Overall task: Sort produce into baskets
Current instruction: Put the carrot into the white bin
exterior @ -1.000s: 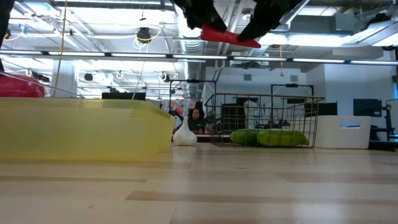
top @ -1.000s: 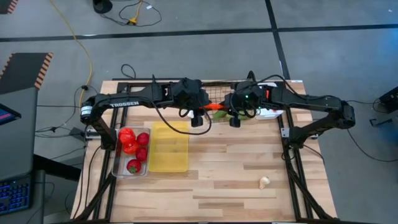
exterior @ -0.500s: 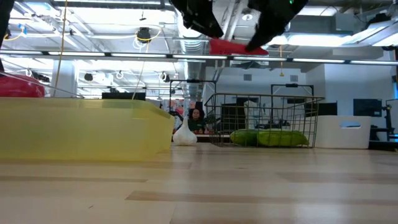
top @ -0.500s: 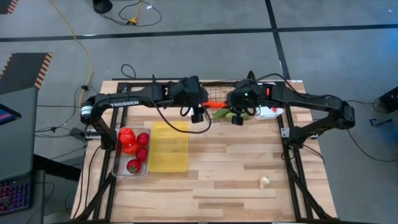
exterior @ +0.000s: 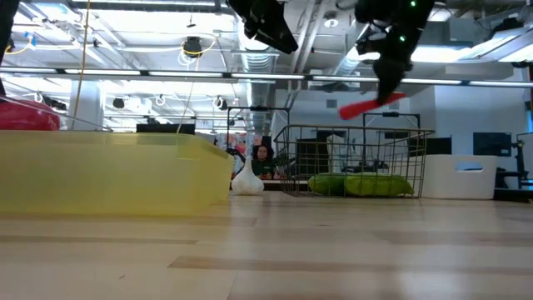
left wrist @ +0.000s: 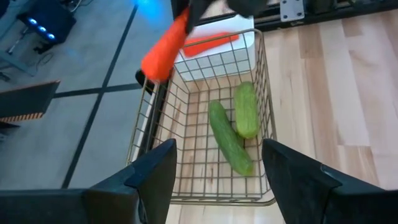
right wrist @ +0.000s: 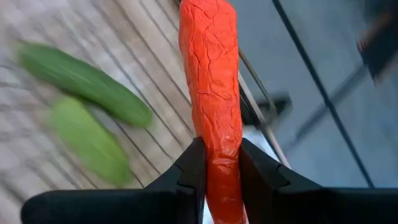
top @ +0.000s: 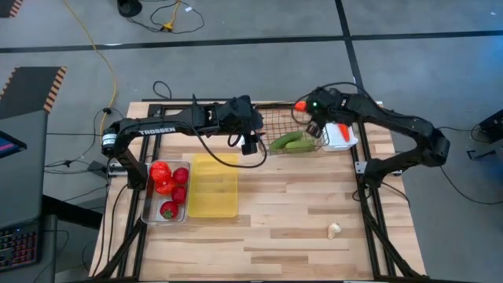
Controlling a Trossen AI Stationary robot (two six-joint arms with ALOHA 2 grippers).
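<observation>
My right gripper (top: 308, 112) is shut on an orange carrot (right wrist: 210, 74) above the far right corner of the dark wire basket (top: 273, 124). Two green cucumbers (left wrist: 235, 127) lie on the basket's floor. My left gripper (left wrist: 217, 180) hangs open over the basket's left side with nothing between its fingers. Another orange carrot (left wrist: 208, 42) lies in the white tray (top: 339, 138) just right of the basket. Red tomatoes (top: 165, 182) fill the clear bin (top: 149, 211) at the left, next to the yellow tray (top: 214, 189). My right gripper pinches the carrot (right wrist: 217, 163) between its two fingers (right wrist: 190, 169), toward its thinner end. The thicker end sticks out sideways from the fingers. The fingers slant downward and lie across the carrot. The carrot (exterior: 371, 105) is lifted clear above the basket, slanting below the gripper.
A white garlic piece (top: 335, 229) lies alone on the wood near the front right. The wide middle and near part of the table (top: 283, 212) is bare wood. Black frame rails run along the table's left and right edges.
My right gripper has carried the carrot away from my left gripper, toward the table's far right, and has tipped downward. The carrot, level between both grippers a second ago, now slants lower over the basket's right side. My left gripper has let go of it and stayed in place.
</observation>
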